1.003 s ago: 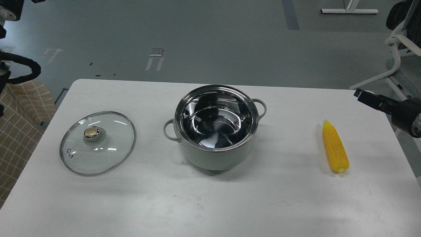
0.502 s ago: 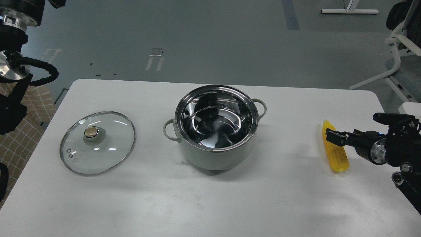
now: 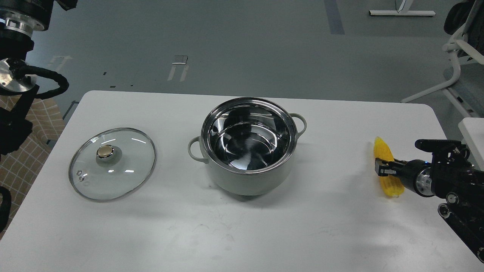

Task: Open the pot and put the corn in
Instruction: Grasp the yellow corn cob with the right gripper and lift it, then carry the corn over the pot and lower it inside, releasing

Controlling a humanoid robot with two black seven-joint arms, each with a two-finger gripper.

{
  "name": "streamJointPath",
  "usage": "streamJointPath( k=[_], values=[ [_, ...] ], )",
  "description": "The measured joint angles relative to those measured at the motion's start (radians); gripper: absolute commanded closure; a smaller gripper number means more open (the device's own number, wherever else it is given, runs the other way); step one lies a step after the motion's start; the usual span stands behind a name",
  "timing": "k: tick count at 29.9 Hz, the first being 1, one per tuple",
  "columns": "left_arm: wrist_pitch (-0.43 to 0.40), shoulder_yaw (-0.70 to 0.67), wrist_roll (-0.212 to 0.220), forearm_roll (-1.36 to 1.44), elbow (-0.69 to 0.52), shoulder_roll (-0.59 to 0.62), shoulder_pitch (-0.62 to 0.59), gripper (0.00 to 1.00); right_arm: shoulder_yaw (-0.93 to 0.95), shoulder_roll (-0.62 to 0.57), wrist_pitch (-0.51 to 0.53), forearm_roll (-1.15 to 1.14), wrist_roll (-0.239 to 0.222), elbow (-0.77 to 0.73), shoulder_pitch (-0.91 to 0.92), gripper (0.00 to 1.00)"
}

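Observation:
The pale grey-green pot (image 3: 249, 166) stands open in the middle of the white table, its shiny steel inside empty. Its glass lid (image 3: 112, 163) with a metallic knob lies flat on the table to the left. The yellow corn (image 3: 383, 151) lies on the table at the right, pointed end away from me. My right gripper (image 3: 381, 168) comes in from the right and sits across the cob's middle, hiding part of it. Its dark fingers cannot be told apart. Only upper links of my left arm (image 3: 17, 75) show at the left edge.
A white chair frame (image 3: 459, 56) stands beyond the table's far right corner. A checked cloth (image 3: 26, 132) hangs off the table's left side. Bare table top (image 3: 227, 234) lies in front of the pot.
My right gripper has dropped from beside the table's right edge onto the middle of the corn. The cob has shifted slightly to the right. Pot and lid have not moved.

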Motion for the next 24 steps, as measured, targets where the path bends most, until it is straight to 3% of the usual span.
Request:
streamJointPath(
  k=[8, 15, 19, 24],
  values=[
    [0.01, -0.001, 0.005, -0.001, -0.008, -0.015, -0.002, 0.04, 0.07, 0.0, -0.02, 0.022, 0.009, 0.024, 0.035, 1.0],
    [0.007, 0.008, 0.007, 0.001, -0.009, -0.005, -0.003, 0.03, 0.178, 0.016, 0.002, 0.197, 0.002, 0.232, 0.203, 1.0],
    [0.007, 0.018, 0.007, 0.002, -0.009, -0.01, 0.0, 0.03, 0.074, 0.147, 0.016, 0.229, -0.007, 0.298, 0.317, 1.0],
    [0.007, 0.019, 0.006, 0.001, -0.008, -0.016, 0.002, 0.03, -0.132, 0.301, 0.015, 0.205, -0.039, 0.257, 0.417, 1.0]
  ],
)
